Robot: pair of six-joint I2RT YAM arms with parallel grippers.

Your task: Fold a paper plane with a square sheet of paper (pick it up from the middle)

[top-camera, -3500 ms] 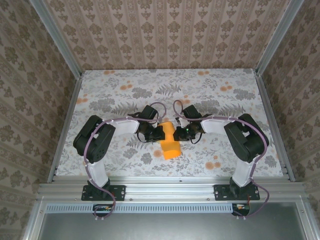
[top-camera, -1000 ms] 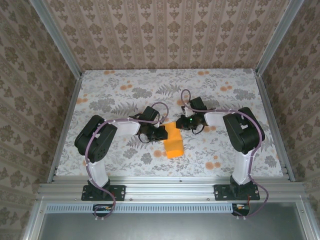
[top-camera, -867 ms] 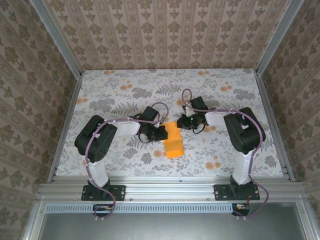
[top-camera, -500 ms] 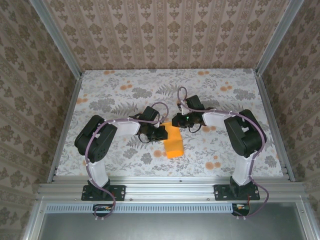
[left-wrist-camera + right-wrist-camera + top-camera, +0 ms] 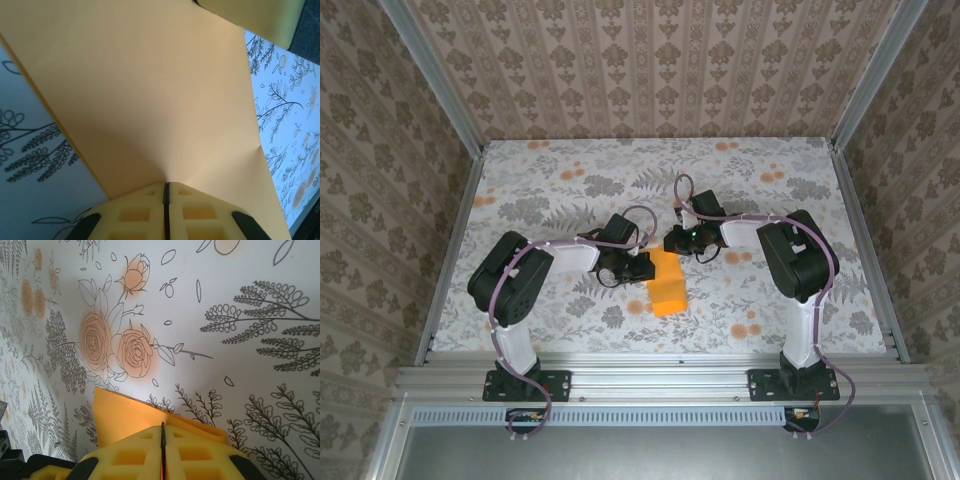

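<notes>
1. Orange, thin and matt, the sheet of paper (image 5: 667, 283) lies on the table between the two grippers. It is folded into a narrow oblong, and in the top view its near end is a deeper orange than its far end.
2. Left gripper (image 5: 166, 186): its yellow foam pads, moulded with square pockets, are pressed together with only a thin dark seam between them, clamped on the sheet's edge. Ahead of the fingertips the paper spreads out as a smooth, unmarked plane, and a thin darker line along its left edge shows a second layer.
3. Right gripper (image 5: 162, 427): the same pocketed yellow pads meet along a hairline seam, pinching the sheet at one end. A pointed orange flap sticks out to the left of the fingertips, and to their right a doubled edge shows a slight gap between layers.
4. From above, the right gripper is at the sheet's far end and the left gripper at its left side, and their two black heads sit just beside each other.
5. Ahead of the left gripper, at the top of its wrist view, a rounded yellow pad (image 5: 250, 17) of the right gripper sits at the paper's far edge.
6. Table cover (image 5: 570, 190): a smooth white print of grey ferns and pale orange roses, lying flat under both grippers.
</notes>
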